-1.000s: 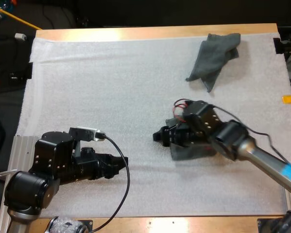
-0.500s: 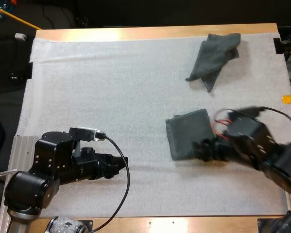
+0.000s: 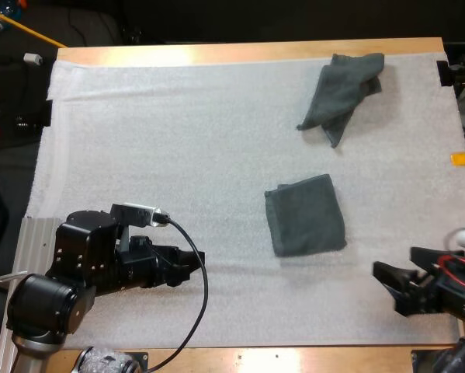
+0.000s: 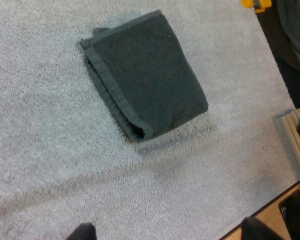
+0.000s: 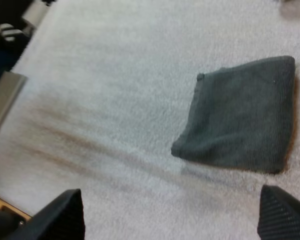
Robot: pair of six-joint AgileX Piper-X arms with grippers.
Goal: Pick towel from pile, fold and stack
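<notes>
White mat (image 3: 178, 155) covers most of the wooden counter (image 3: 216, 53), and two dark grey-green towels lie on its right half. The crumpled towel (image 3: 341, 95) sits at the far right, close to the mat's far edge. Its long axis slants from far right toward nearer left and ends in a narrow tail on the near side. The folded towel (image 3: 305, 214) lies flat as a neat rectangle, well apart from the crumpled one on its near side, with its open, hemmed edges to the left.

The right pincer (image 3: 389, 287) sits at the near right of the mat, near the folded towel's near right corner but clear of it. In the right wrist view its fingers (image 5: 64, 215) stand wide apart and hold nothing. The left pincer (image 3: 192, 263) lies at the near left, pointing right toward the folded towel and well apart from it. Its fingers (image 4: 82, 232) are likewise spread and empty.

With one towel folded, the next pick looks to be the crumpled one. It lies toward the far side from the right pincer and slightly left, beyond the folded towel. The right arm is the nearer one, since the left would have to cross the mat diagonally. A grasp across the slanted long axis seems best, with the reach kept clear of the folded towel.
</notes>
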